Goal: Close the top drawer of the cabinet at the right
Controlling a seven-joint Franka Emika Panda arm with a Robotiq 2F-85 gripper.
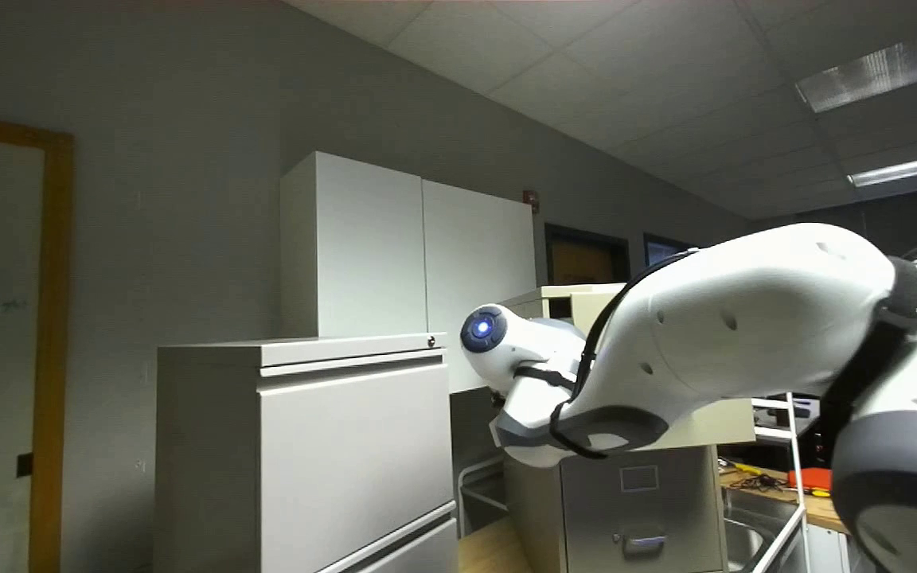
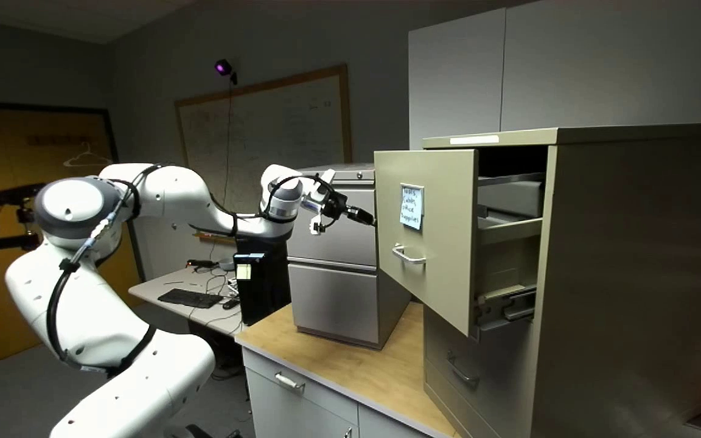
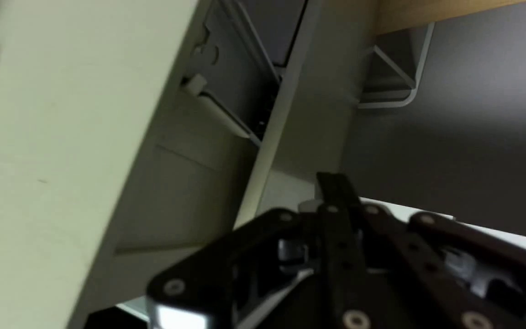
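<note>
The top drawer (image 2: 448, 213) of the beige cabinet (image 2: 630, 274) is pulled out, its inside visible. Its front bears a blue note and a silvery handle (image 2: 409, 255). In an exterior view the drawer (image 1: 717, 422) and cabinet (image 1: 641, 509) are partly behind the arm. My black gripper (image 2: 370, 218) is shut and empty, by the left edge of the drawer front; I cannot tell whether it touches. In the wrist view the gripper's fingertips (image 3: 334, 179) are together, right of the drawer's side wall, with the drawer front (image 3: 62, 146) at left.
A pale grey low cabinet (image 2: 332, 298) stands on a wooden counter (image 2: 338, 371), close behind the gripper; it also shows in an exterior view (image 1: 355, 461). A white two-door cupboard (image 1: 371, 247) is on the wall. A lower drawer handle (image 2: 461, 370) sticks out below the top drawer.
</note>
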